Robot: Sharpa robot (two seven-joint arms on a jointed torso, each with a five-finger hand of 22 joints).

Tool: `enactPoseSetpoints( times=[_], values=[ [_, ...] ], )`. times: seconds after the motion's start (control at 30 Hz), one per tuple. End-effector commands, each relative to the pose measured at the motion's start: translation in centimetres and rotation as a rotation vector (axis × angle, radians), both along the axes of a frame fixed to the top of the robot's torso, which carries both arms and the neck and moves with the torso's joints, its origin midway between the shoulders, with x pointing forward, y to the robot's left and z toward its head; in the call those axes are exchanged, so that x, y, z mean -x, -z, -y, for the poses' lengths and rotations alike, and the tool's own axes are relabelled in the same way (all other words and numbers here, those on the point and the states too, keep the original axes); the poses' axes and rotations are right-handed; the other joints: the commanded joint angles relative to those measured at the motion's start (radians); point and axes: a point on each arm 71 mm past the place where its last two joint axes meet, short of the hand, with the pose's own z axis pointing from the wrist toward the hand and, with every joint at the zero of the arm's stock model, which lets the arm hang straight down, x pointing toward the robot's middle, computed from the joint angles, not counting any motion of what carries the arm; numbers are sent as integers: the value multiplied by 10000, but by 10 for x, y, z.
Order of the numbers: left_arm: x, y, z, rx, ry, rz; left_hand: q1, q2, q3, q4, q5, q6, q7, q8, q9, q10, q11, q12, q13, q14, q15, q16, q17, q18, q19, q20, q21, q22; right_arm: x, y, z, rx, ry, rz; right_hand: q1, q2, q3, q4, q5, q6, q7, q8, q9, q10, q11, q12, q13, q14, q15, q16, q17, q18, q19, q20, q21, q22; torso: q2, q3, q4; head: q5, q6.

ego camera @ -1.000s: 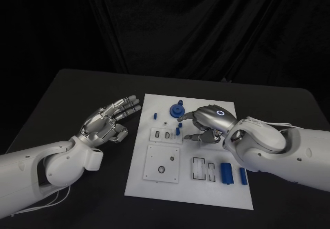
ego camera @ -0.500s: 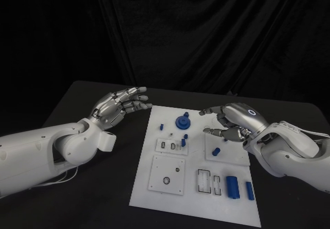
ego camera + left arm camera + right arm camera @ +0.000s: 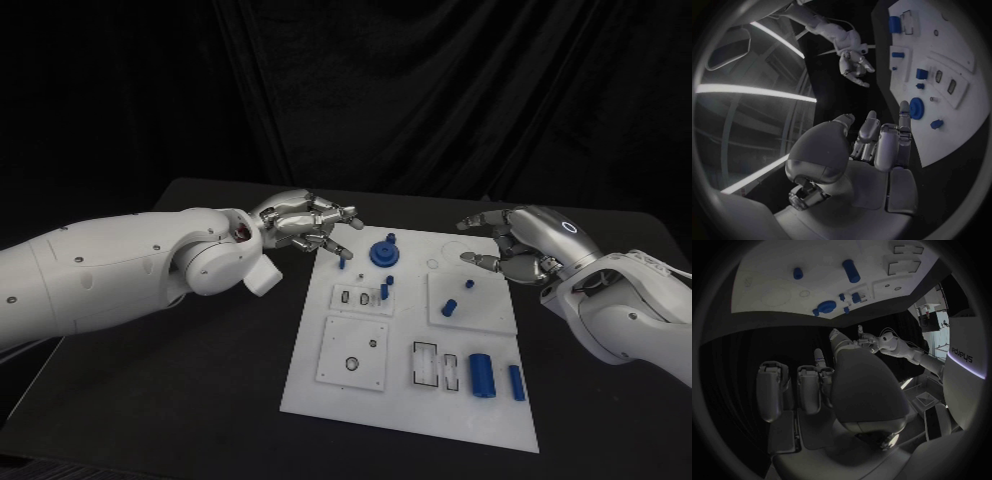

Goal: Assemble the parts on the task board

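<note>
The white task board lies in the middle of the black table. On it are a round blue part, small blue pegs and two blue cylinders. My left hand hovers at the board's far left corner with its fingers loosely bent and nothing in them. My right hand hangs above the board's far right edge, fingers apart and empty. The left wrist view shows my left hand's fingers stretched beside the board, near the round part. The right wrist view shows my right hand above the board.
White insert plates with slots and holes sit on the board's left half, and a square plate on its right half. Bare black table surrounds the board, and a dark curtain hangs behind it.
The camera has shifted. My right hand has lifted off the small parts at the board's middle and drawn back to the far right edge. My left hand has moved toward the far left corner.
</note>
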Motion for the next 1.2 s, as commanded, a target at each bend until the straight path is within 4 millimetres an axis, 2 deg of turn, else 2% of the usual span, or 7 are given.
enactPoseSetpoints(
  times=[0.03, 0.23, 0.57, 0.63, 0.83, 0.97, 1.2],
  values=[
    [-5, 11, -3, -3255, -49, 131, -922, -2, -1064, 753, -1758, 1066, -524, 986, 352, 4002, -699, 1332, 3877, 1415, -834, 543, 2636, 112, 3787, -846, -273, -172, -2, 4, 4, -346, 284, -180, 12, 129, 69, -4, 51, 126, 24, 84, -16, 542, 55, -81, 1900, 820, 6, 34, 1499, 139, 469, -26, 38, 2105, -280, 225, -221, 50, -194],
    [-12, 19, 0, -5201, 110, 61, -555, 260, -1383, 761, -1497, 1042, -719, 1297, 660, 4002, -988, 1332, 3877, 1415, -1167, 543, 2636, 107, 5443, -1245, -195, -139, -6, 10, 5, -293, 402, -417, 8, 154, 74, -7, 110, 197, 56, 126, -29, 524, 81, -101, 1870, 814, 28, 21, 1471, 144, 460, -7, 18, 2098, -494, 424, -367, 77, -377],
    [-12, 24, 24, -7947, 617, 895, 64, 72, -1606, 712, -1741, 1086, -938, 1983, 1429, 4002, -1228, 1332, 3877, 1415, -1427, 543, 2636, 104, 5714, -1526, 632, 26, -10, 14, 2, -146, 447, -675, 1, 174, 80, -14, 263, 210, 93, 135, -68, 488, 115, -141, 1810, 801, 58, -9, 1410, 154, 443, 20, -18, 2085, -693, 662, -643, 230, -557],
    [-11, 25, 28, -8331, 721, 818, 38, 102, -1688, 710, -1903, 964, -996, 2385, 1921, 4002, -1306, 1332, 3877, 1415, -1478, 543, 2636, 91, 5700, -1567, 780, -26, -11, 14, 2, -109, 462, -727, 4, 176, 83, -17, 287, 215, 97, 138, -72, 487, 118, -143, 1808, 800, 61, -11, 1407, 154, 444, 24, -18, 2085, -707, 687, -698, 301, -554],
    [-7, 30, 41, -9499, 1204, 293, -295, 170, -1912, 737, -2251, 616, -995, 2625, 2445, 4002, -1289, 1332, 3877, 1415, -1490, 543, 2636, 93, 5713, -1583, 899, -81, -14, 16, 1, 2, 522, -850, 5, 187, 89, -20, 364, 242, 114, 152, -89, 483, 135, -149, 1798, 798, 75, -16, 1398, 159, 435, 37, -37, 2078, -759, 725, -807, 471, -588],
    [-5, 33, 50, -10109, 1519, 18, -252, 204, -1911, 694, -2158, 579, -1009, 2683, 2635, 4002, -1301, 1332, 3877, 1415, -1502, 543, 2636, 95, 5714, -1591, 943, -89, -16, 18, 0, 72, 549, -937, 4, 195, 94, -21, 410, 262, 127, 163, -98, 480, 147, -154, 1791, 795, 84, -23, 1383, 162, 430, 46, -49, 2074, -814, 742, -889, 538, -680],
    [-6, 35, 63, -10813, 1655, -239, -327, 99, -2109, 706, -1789, 922, -1231, 3326, 3954, 4002, -1486, 1332, 3877, 1415, -1634, 543, 2636, 99, 5709, -1685, 990, -111, -18, 20, -1, 190, 575, -1109, 7, 195, 97, -26, 466, 277, 138, 171, -111, 476, 161, -159, 1783, 790, 95, -36, 1357, 166, 424, 56, -64, 2068, -876, 760, -940, 616, -808]
  ],
)
